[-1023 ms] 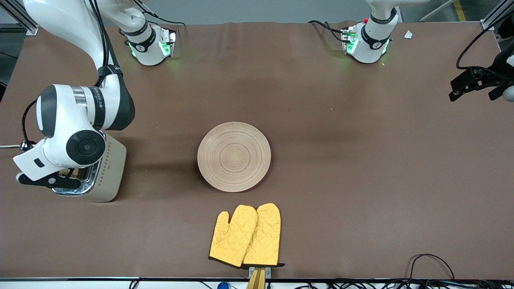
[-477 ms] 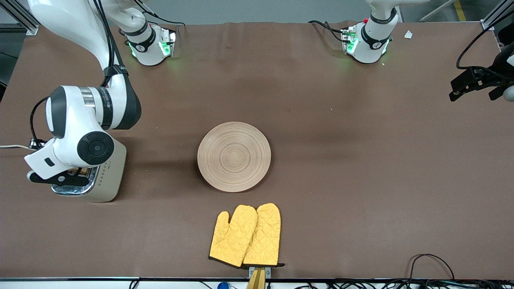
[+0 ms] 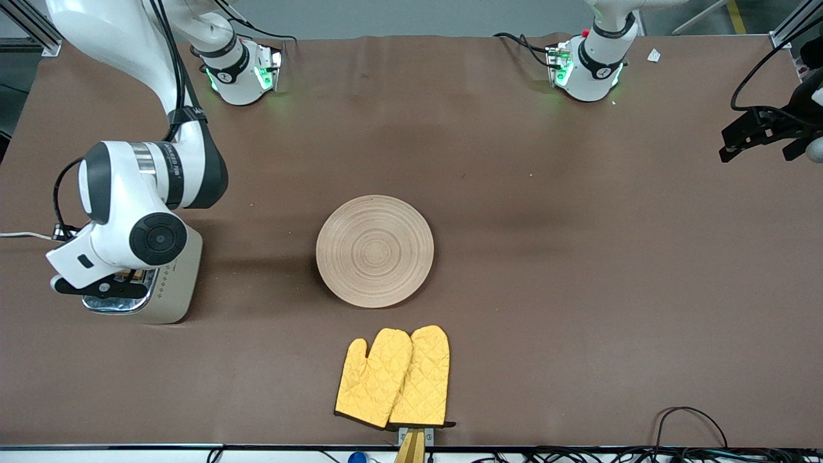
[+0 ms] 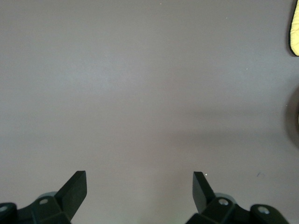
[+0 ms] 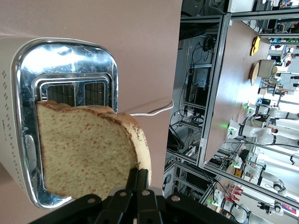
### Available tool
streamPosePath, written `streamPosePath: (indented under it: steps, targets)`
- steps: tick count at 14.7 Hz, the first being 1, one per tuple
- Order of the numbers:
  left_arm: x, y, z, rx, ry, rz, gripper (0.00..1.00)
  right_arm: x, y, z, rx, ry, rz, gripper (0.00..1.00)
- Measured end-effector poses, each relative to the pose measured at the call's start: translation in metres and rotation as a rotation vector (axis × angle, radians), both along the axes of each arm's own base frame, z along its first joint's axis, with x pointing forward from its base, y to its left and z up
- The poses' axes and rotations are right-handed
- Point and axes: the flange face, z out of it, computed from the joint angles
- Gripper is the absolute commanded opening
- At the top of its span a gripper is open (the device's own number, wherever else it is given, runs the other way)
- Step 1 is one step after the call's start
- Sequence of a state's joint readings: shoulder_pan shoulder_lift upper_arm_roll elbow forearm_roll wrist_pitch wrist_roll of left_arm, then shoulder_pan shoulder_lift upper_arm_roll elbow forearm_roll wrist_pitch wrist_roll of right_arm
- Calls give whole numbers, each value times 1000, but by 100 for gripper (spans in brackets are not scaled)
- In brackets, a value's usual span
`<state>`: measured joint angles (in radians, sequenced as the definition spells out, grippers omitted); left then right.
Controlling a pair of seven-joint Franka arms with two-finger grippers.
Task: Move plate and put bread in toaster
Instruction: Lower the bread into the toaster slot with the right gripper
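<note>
Since a second ago the right arm's wrist has shifted a little toward the middle of the table while keeping over the toaster [image 3: 168,283]; nothing else has moved. The bread [image 5: 88,151] is pinched by one crust edge between the closed fingers of the right gripper [image 5: 138,179] and hangs just above the toaster's chrome top [image 5: 65,65], one slot open beside the slice — whether its lower edge has entered a slot cannot be told. In the front view the right gripper [image 3: 103,287] sits over the chrome top and the arm hides most of the slice.

The toaster stands at the right arm's end of the table, its white cord [image 3: 22,235] trailing off the table edge. The plate [image 3: 375,251] lies flat near the middle of the table, well apart from the toaster. A pair of yellow oven mitts [image 3: 393,377] lies nearer the front camera than the plate, close to it but not touching.

The left gripper [image 4: 138,186] waits with fingers spread wide over bare brown tabletop [image 4: 140,93] at the left arm's end — in the front view it [image 3: 752,135] shows at the table's edge.
</note>
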<state>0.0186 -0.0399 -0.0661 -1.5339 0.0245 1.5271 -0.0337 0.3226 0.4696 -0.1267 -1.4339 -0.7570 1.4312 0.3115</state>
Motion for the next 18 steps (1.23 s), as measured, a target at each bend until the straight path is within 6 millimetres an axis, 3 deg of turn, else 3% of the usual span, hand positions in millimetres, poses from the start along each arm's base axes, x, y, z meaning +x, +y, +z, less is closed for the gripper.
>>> streamPosePath:
  steps: [10, 18]
  targets:
    - [0, 0, 0, 0, -1, -1, 100, -1, -2, -6, -1, 3, 2, 1]
    - [0, 0, 0, 0, -1, -2, 100, -4, -4, 7, 2, -12, -7, 1]
